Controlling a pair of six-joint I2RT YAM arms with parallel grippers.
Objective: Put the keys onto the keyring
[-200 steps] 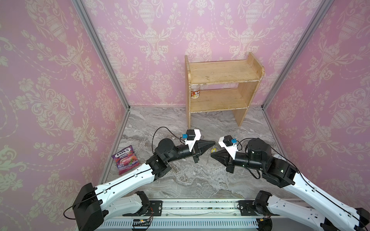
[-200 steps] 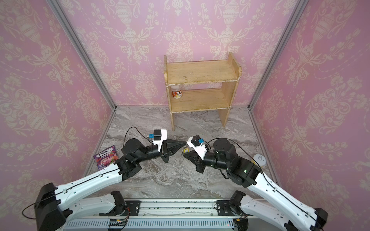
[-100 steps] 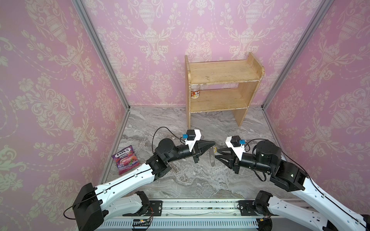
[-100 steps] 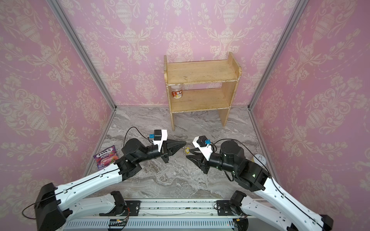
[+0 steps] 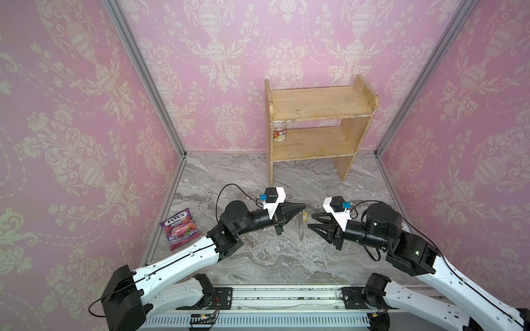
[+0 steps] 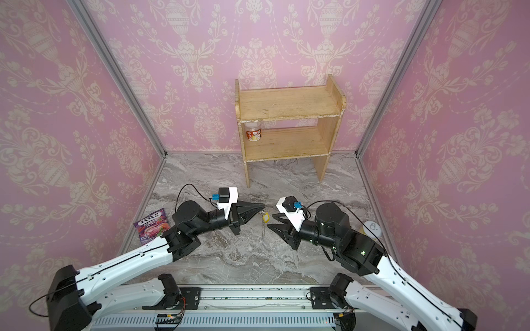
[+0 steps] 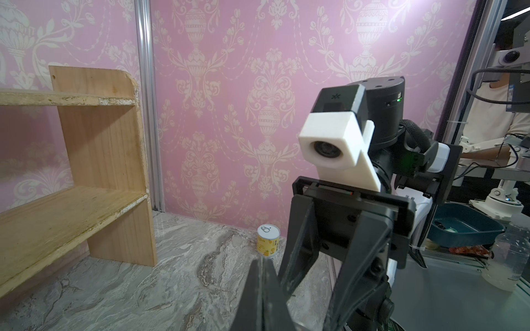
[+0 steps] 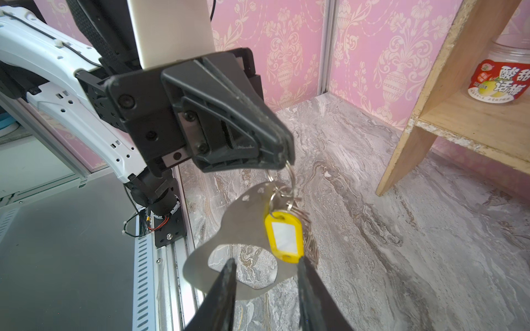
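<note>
Marble floor (image 5: pixel 258 258)—left gripper (image 8: pixel 284 156) clamps keyring (image 8: pixel 243 217), hanging long-axis down (keys (image 8: pixel 284 238) seemingly attached); right gripper (image 8: pixel 265 262) gapes.

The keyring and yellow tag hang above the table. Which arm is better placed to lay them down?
Left, probably: the left tool is shut on the keyring, with the yellow tag hanging from it. The right tool is open and grips nothing.
</note>
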